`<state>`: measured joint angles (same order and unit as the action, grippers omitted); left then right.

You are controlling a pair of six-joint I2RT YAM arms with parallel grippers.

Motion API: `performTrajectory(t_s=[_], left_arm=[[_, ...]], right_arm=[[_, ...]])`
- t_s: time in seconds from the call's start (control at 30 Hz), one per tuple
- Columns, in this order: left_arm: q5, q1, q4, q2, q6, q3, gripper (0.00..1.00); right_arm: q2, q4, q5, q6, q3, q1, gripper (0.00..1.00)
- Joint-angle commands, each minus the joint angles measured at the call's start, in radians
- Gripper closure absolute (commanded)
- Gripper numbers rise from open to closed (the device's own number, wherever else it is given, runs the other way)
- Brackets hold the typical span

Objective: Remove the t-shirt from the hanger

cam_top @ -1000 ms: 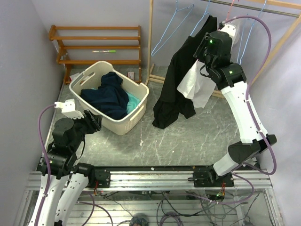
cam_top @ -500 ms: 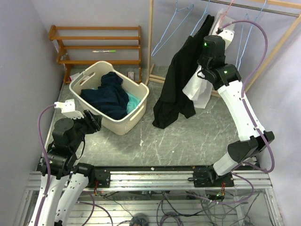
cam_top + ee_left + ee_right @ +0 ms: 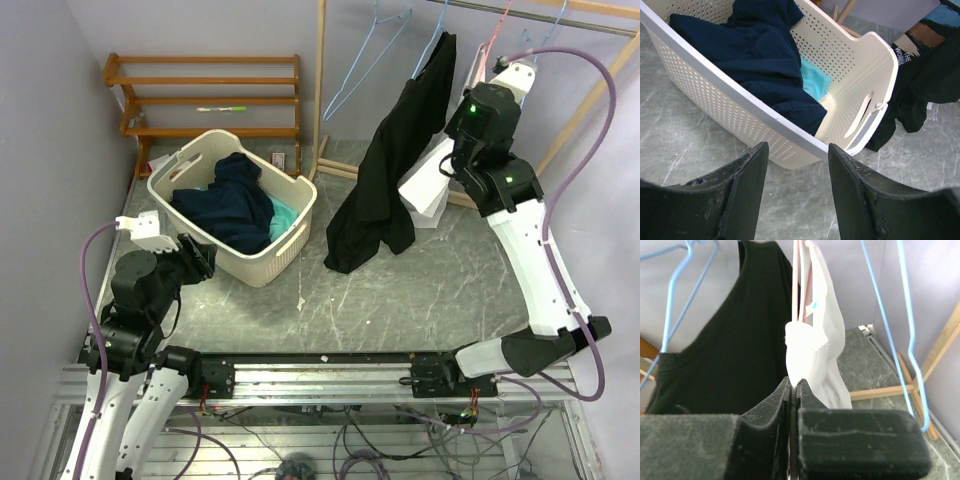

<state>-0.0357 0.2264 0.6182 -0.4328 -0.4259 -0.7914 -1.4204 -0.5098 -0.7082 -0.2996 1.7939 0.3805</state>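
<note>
A white t-shirt (image 3: pixel 428 186) hangs from a pink hanger (image 3: pixel 494 28) on the rail at the back right. My right gripper (image 3: pixel 454 160) is shut on a bunched fold of the white t-shirt (image 3: pixel 816 342), just below the pink hanger (image 3: pixel 799 285). A black t-shirt (image 3: pixel 388 165) hangs to its left on a blue hanger and trails onto the floor. My left gripper (image 3: pixel 200 256) sits low at the near left, open and empty (image 3: pixel 796 150), facing the laundry basket.
A cream laundry basket (image 3: pixel 288 243) holds dark blue and teal clothes. Empty blue hangers (image 3: pixel 365 60) hang on the wooden clothes rack (image 3: pixel 320 90); another blue hanger (image 3: pixel 907 325) hangs right of the shirt. A wooden shelf (image 3: pixel 200 92) stands against the back wall.
My right gripper has shut on the white t-shirt and moved right and up, away from the black shirt. The left arm has not moved.
</note>
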Motion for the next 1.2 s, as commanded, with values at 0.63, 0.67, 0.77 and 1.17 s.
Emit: performTrajectory(t_s=[0.63, 0.67, 0.77, 1.17], left_arm=[[0.032, 0.005, -0.018, 0.007, 0.001, -0.012, 0.38], [0.032, 0.005, -0.018, 0.006, 0.002, -0.011, 0.38], [0.033, 0.005, -0.018, 0.006, 0.003, -0.012, 0.38], [0.037, 0.005, -0.021, 0.015, 0.004, -0.009, 0.38]], right_arm=[[0.172, 0.336, 0.035, 0.146, -0.123, -0.004, 1.00], [0.173, 0.356, 0.043, 0.156, -0.132, -0.004, 1.00], [0.179, 0.425, 0.071, 0.179, -0.172, -0.003, 1.00], [0.150, 0.727, 0.089, 0.283, -0.312, -0.005, 1.00]])
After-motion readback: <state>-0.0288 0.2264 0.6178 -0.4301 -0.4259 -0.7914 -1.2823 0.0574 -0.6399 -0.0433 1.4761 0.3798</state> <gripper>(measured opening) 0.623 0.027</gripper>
